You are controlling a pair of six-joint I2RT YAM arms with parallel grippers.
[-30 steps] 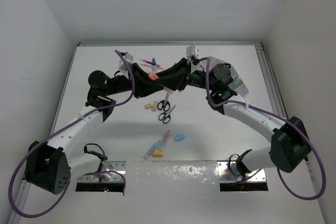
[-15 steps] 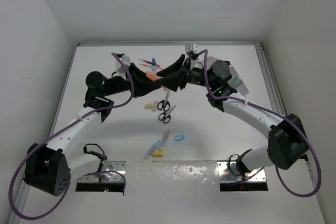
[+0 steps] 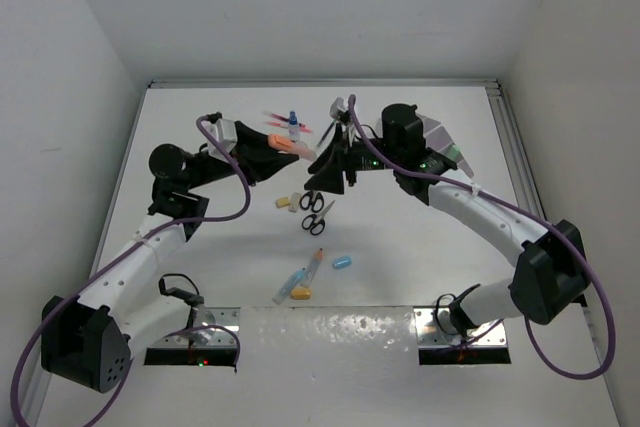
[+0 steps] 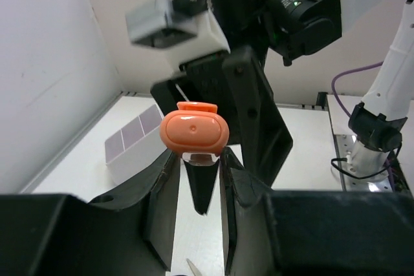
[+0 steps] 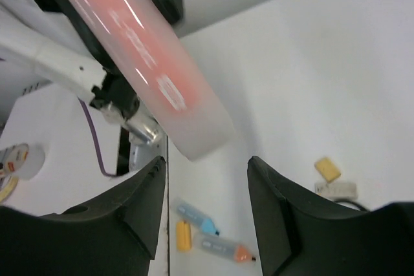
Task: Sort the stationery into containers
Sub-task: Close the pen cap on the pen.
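Note:
My left gripper [image 3: 284,144] is shut on an orange-capped highlighter [image 3: 294,146], held up over the back of the table; the cap [image 4: 194,132] sticks out past its fingers [image 4: 162,185]. My right gripper [image 3: 322,179] stands open just right of it, and the highlighter's translucent barrel [image 5: 145,69] ends just beyond its fingertips, apart from them. The white organiser [image 4: 132,143] with lilac compartments shows in the left wrist view and lies partly behind the right arm [image 3: 447,147].
Two black scissors [image 3: 315,209] and beige erasers [image 3: 288,202] lie mid-table. Nearer me are a blue capsule [image 3: 342,262], a blue highlighter [image 5: 197,218], a yellow piece [image 5: 183,236] and an orange-tipped one [image 5: 223,248]. Red pens and a blue-capped bottle [image 3: 293,125] lie at the back.
My right gripper has opened and let go of the highlighter, then drawn down and away. My left gripper has hardly moved, keeping the highlighter.

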